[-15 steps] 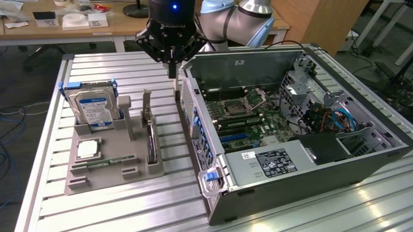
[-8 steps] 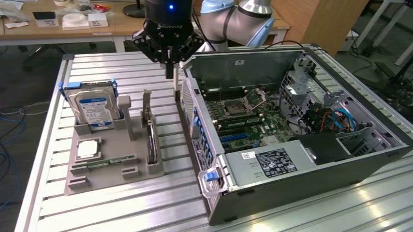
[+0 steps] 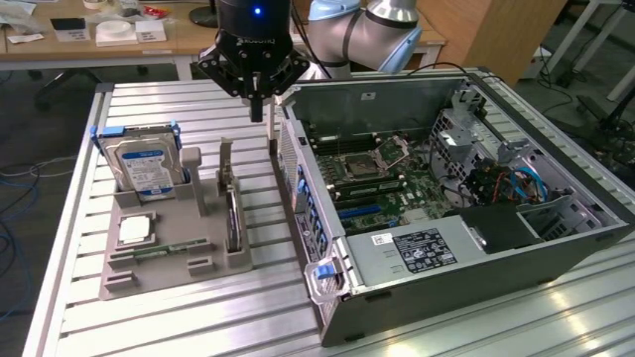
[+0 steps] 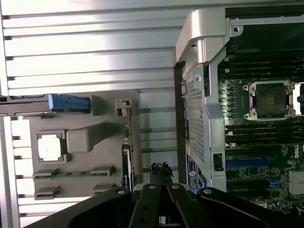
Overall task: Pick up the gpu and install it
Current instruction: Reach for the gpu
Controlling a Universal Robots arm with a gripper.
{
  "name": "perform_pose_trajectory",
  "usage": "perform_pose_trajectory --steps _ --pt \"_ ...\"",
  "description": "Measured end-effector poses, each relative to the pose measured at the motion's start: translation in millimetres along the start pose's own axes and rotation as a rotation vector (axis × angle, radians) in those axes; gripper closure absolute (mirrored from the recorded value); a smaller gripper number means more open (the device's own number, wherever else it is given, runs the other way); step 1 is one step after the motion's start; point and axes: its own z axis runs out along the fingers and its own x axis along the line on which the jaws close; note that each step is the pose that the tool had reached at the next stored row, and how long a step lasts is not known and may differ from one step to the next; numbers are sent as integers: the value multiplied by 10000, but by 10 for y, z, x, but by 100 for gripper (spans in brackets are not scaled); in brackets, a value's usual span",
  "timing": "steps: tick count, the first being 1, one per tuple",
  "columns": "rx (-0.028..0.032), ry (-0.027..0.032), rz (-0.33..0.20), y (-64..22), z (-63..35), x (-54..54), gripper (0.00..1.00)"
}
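Gripper point(image 3: 256, 117) point(image 4: 160, 167): fingers pressed together, nothing between them, empty. It hangs tip-down from the arm point(image 3: 372, 30) over the slatted table point(image 3: 178, 104) point(image 4: 95, 47).

Straight under the tips in the wrist view: the bare strip of table between the grey holder point(image 3: 169, 271) point(image 4: 109, 156) and the PC case point(image 3: 397, 93) point(image 4: 199, 42).

Nearest part: the gpu point(image 3: 234, 216) point(image 4: 126, 161). It stands on edge in the holder's slot, on the holder side closest to the gripper and the case. The card is dark, thin and upright. It sits below the tips, a bit toward the exterior view's left. Not touched and still seated, so not picked up yet.

On the other side of the tips, about equally close: the case's perforated rear wall. The case lies on its side with the panel off.

Further out on the holder, past the gpu: the memory stick point(image 3: 163, 251) point(image 4: 71, 173) standing on edge, then the processor chip point(image 3: 134, 230) point(image 4: 50, 147) in its pocket. The hard drive point(image 3: 147, 167) point(image 4: 57, 102) stands upright at the holder's far corner.

Further out on the case side: the motherboard point(image 3: 397, 186) point(image 4: 247, 156) with the CPU socket point(image 3: 369, 158) point(image 4: 270, 99).
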Motion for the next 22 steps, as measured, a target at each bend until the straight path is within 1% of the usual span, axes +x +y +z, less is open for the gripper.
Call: perform_pose_trajectory --steps 22 --pt "2 29 1 -21 7 153 89"
